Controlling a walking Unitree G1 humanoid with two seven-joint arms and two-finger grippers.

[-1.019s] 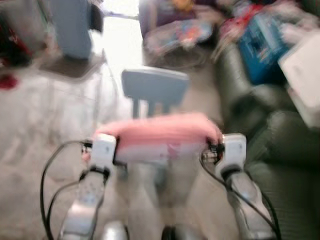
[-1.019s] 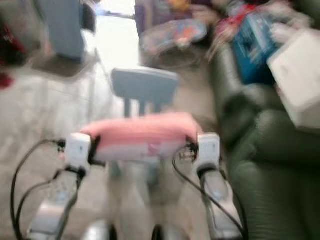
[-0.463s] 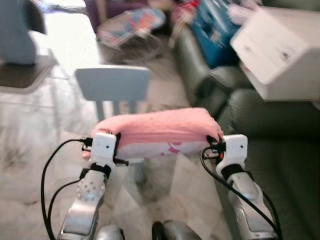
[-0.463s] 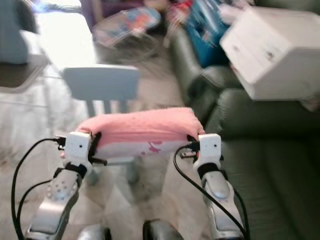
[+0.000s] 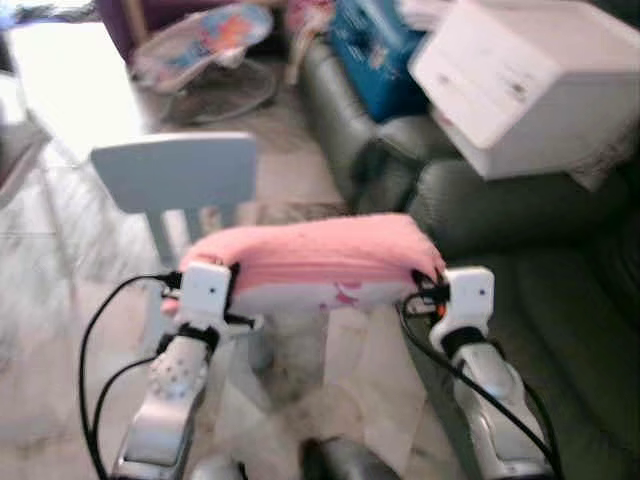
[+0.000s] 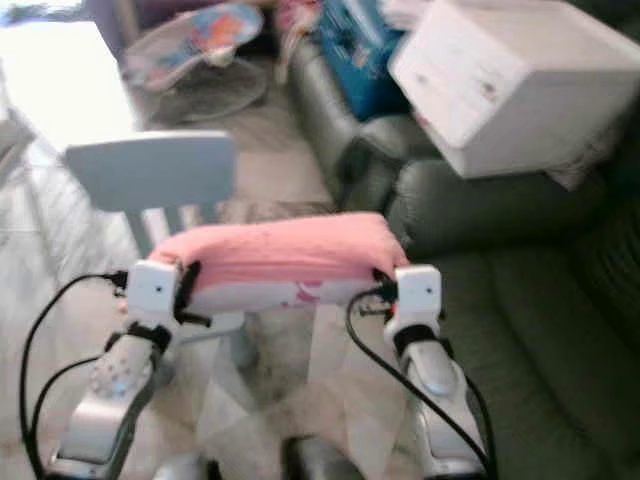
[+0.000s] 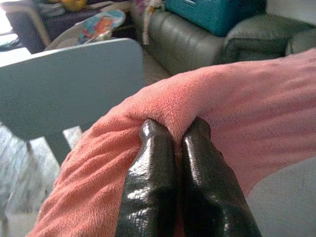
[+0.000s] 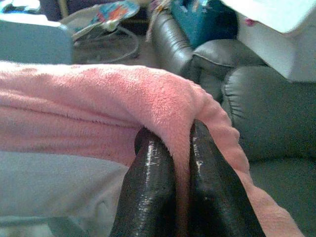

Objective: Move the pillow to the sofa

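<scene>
Between the two arms, at the middle of the head views, the pink pillow (image 5: 315,255) hangs stretched crosswise in the air, pinched at both ends. The left fingers (image 7: 150,163) are pressed together on a fold of pink fleece at the pillow's 9 o'clock end, with only that fold between them, and the right fingers (image 8: 153,168) are clamped the same way on the fleece at its 3 o'clock end. The left gripper (image 5: 232,290) and the right gripper (image 5: 428,290) sit level with each other, each with a white wrist block behind it and black cable looping down along the silver forearm. The pillow's top is pink fleece; its underside is a paler white cloth with a small pink mark. Just beyond the pillow, toward 11 o'clock, stands a small pale blue chair (image 5: 175,172), its backrest above the pillow's far edge and its legs below it; whether the pillow touches the chair cannot be told. The dark green leather sofa (image 5: 560,300) runs from 12 to 4 o'clock, its armrest near the pillow's right end but apart from it. On the sofa's far part sit a white box (image 5: 510,80) and a blue box (image 5: 375,50). A colourful baby bouncer (image 5: 200,45) rests on the pale marbled floor (image 5: 40,300) toward 11 o'clock.
</scene>
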